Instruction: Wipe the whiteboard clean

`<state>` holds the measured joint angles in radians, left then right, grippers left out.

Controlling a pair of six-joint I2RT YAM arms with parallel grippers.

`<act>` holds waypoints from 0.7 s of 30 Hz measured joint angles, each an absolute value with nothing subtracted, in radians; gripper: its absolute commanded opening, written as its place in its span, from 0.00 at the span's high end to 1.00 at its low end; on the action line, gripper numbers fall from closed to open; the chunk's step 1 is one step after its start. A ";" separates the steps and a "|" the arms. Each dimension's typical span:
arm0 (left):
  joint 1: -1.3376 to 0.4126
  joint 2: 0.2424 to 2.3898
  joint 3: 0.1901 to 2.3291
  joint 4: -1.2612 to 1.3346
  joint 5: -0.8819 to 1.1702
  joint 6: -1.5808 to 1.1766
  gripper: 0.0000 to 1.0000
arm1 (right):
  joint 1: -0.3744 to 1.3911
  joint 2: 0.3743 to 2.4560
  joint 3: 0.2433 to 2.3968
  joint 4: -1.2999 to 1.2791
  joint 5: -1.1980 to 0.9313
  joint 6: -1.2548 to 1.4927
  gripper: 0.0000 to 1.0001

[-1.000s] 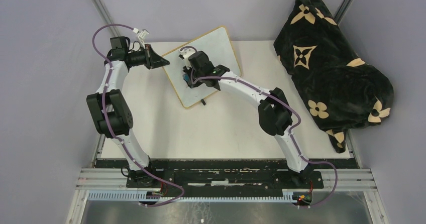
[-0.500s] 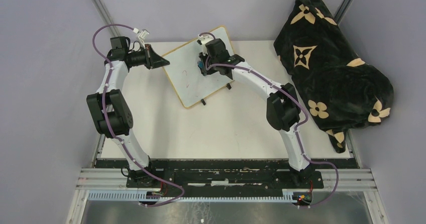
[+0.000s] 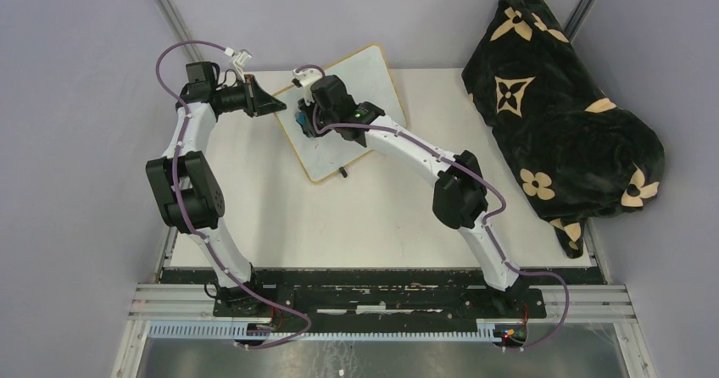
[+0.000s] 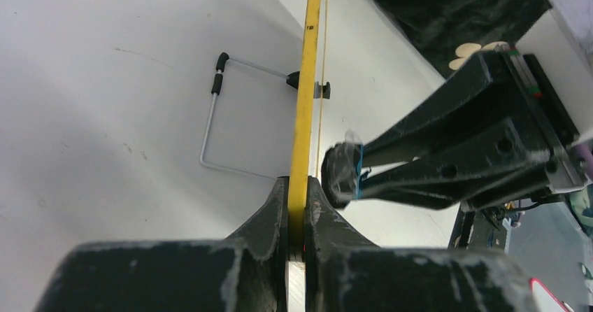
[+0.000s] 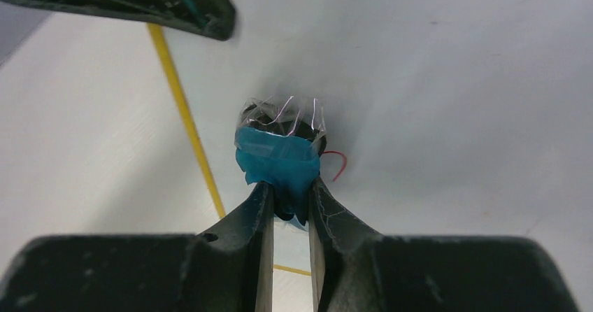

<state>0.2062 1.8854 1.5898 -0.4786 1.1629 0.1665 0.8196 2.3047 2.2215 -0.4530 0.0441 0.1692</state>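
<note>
Wiping step, smack in the middle of it, with the whiteboard sitting askew at the far side of the worktop. Held steady by the left pincer, squeezed tight on the thin wooden frame at the board's left edge. Meanwhile right pincer clamped on a blue-wrapped eraser pad, pressed onto the white face close to that same edge. Little red squiggle poking out right beside the pad, so not finished, by the look of it. Next move, best guess: slide the pad sideways over that red bit, keep the pressure on, and mind the other pincer parked so near. Versus half a second back: pad near the middle of the board then, now swung across to the left side, same sort of spot as a full second back. Board and left arm apparently unmoved.
</note>
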 measured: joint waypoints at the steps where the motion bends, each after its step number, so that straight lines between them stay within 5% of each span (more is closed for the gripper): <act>1: 0.206 1.885 1.590 -0.479 1.163 0.167 0.97 | 0.830 2.309 2.226 -0.449 0.031 0.171 0.99; 21: 0.205 1.882 1.588 -0.478 1.154 0.167 0.97 | 0.767 2.306 2.200 -0.474 0.038 0.190 0.99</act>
<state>0.2050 1.8820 1.5875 -0.4778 1.1542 0.1669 0.7666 2.3062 2.2002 -0.4736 0.0383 0.1898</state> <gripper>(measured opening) 0.091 0.254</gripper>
